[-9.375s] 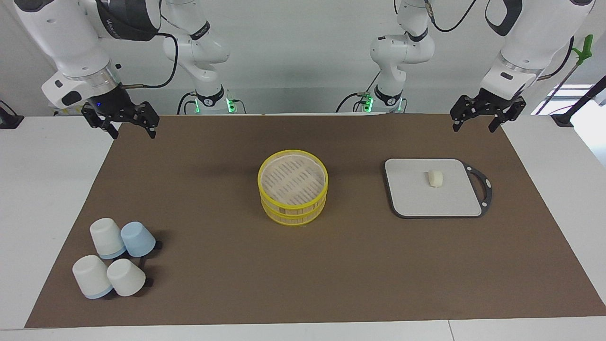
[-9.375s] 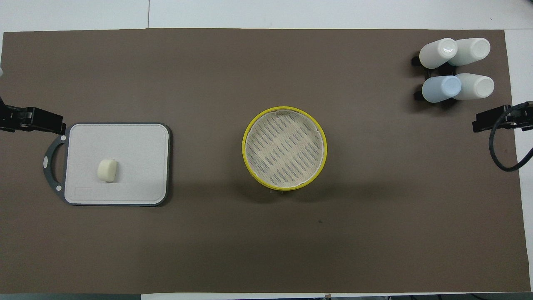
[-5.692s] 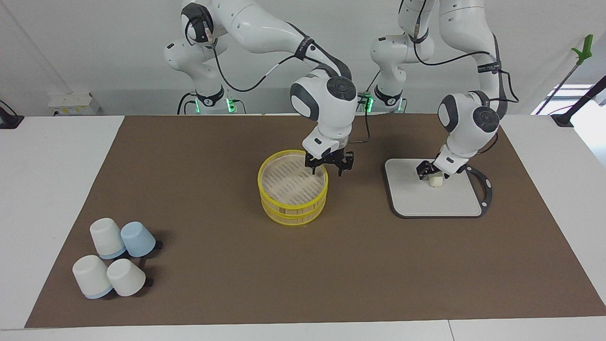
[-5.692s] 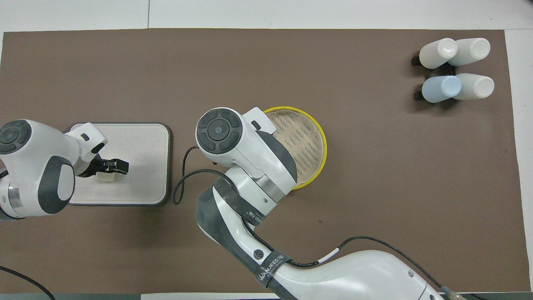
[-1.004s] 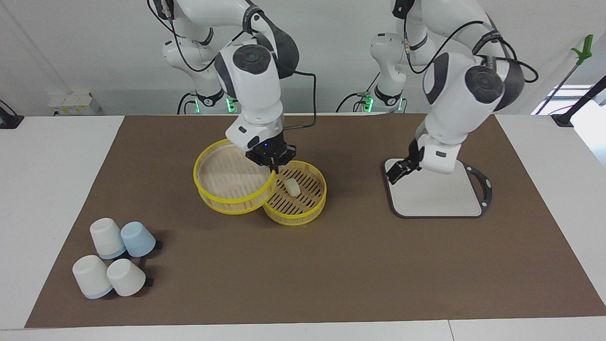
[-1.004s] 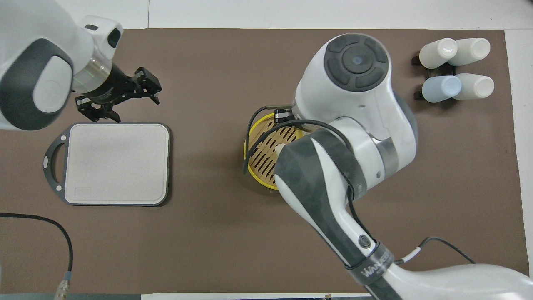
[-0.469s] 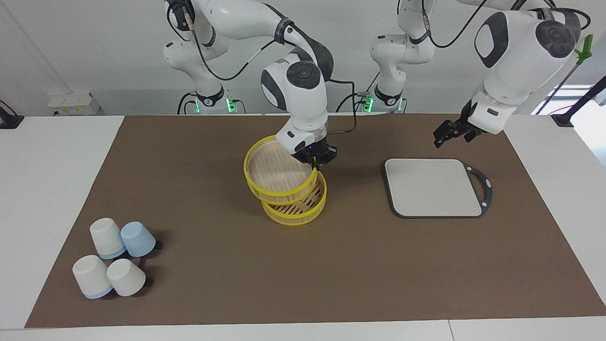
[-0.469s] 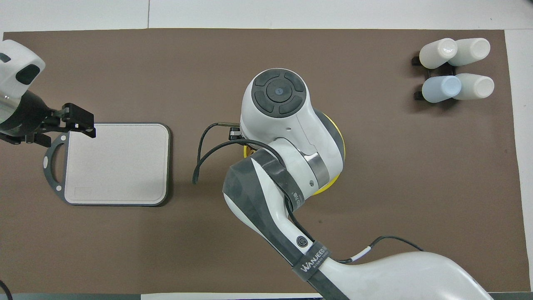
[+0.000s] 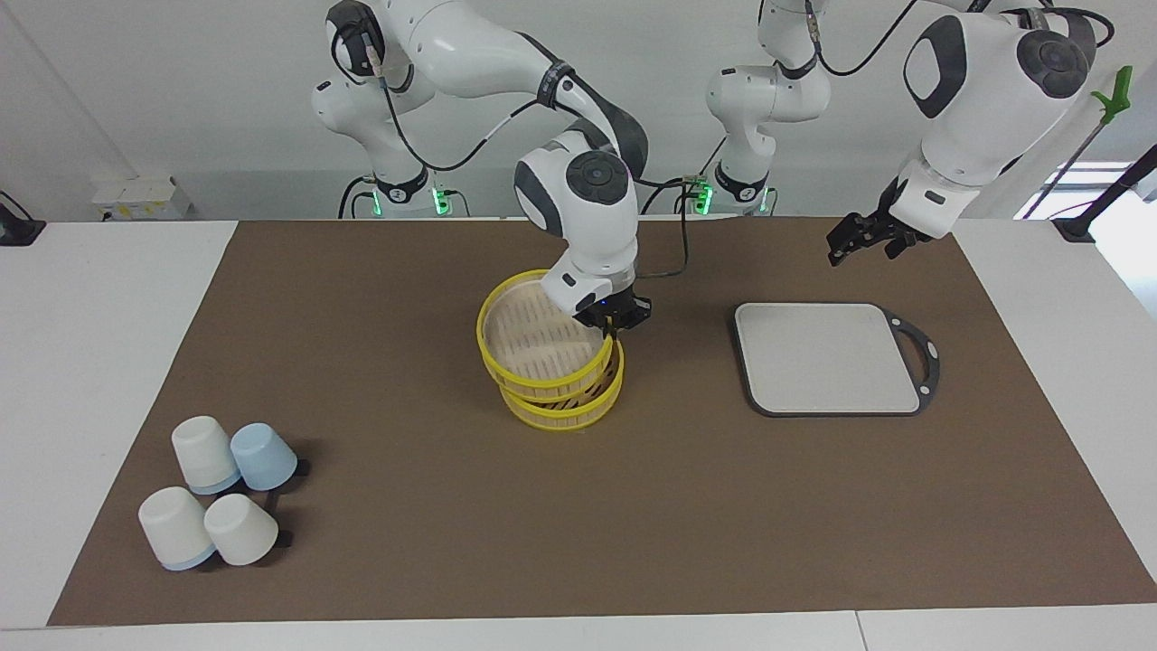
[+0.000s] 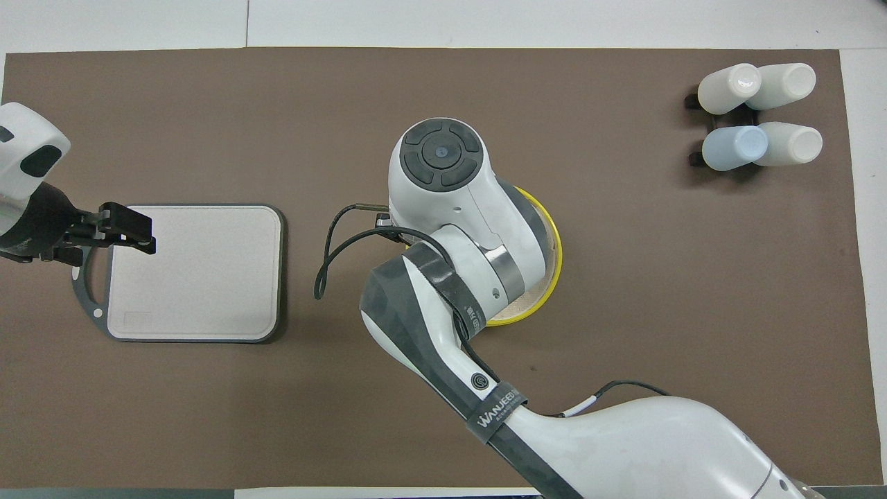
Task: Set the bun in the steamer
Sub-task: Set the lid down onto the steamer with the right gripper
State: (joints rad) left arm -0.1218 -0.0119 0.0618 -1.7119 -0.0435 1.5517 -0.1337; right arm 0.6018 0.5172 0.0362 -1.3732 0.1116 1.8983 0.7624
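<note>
Right pincer (image 9: 615,327) clamped on steamer's top piece (image 9: 542,339), held tilted over the base (image 9: 578,409); left pincer (image 9: 866,239) hangs open above the desk

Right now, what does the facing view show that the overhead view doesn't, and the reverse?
Facing only: the right gripper shut on the rim of the steamer's top piece, held tilted over the steamer base. Overhead only: the right arm covering most of the steamer; the left gripper over the grey board. Both: four cups on the brown mat; no bun visible.
</note>
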